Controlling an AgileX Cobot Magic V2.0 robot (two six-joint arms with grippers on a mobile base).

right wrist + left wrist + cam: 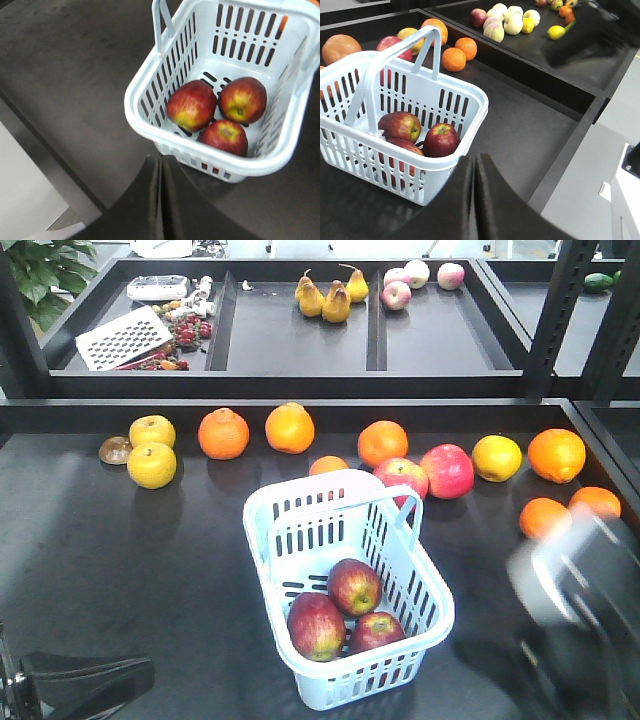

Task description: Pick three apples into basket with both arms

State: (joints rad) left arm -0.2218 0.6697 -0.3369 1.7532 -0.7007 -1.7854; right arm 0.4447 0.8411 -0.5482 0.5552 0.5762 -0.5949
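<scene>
Three dark-red apples (347, 612) clustered, touching, at near end of pale blue basket (430, 585) on dark tabletop (120, 560). One swing handle (330, 490) raised. Left gripper (475, 172) empty, fingers pressed flat together, well left of basket rim. Right gripper (161, 175) likewise closed, empty, beside opposite rim. Oranges (290, 428), yellow fruits (151, 450), glossy red apple (448, 471) in row behind basket. Pears (330, 296) on rear shelf.
</scene>
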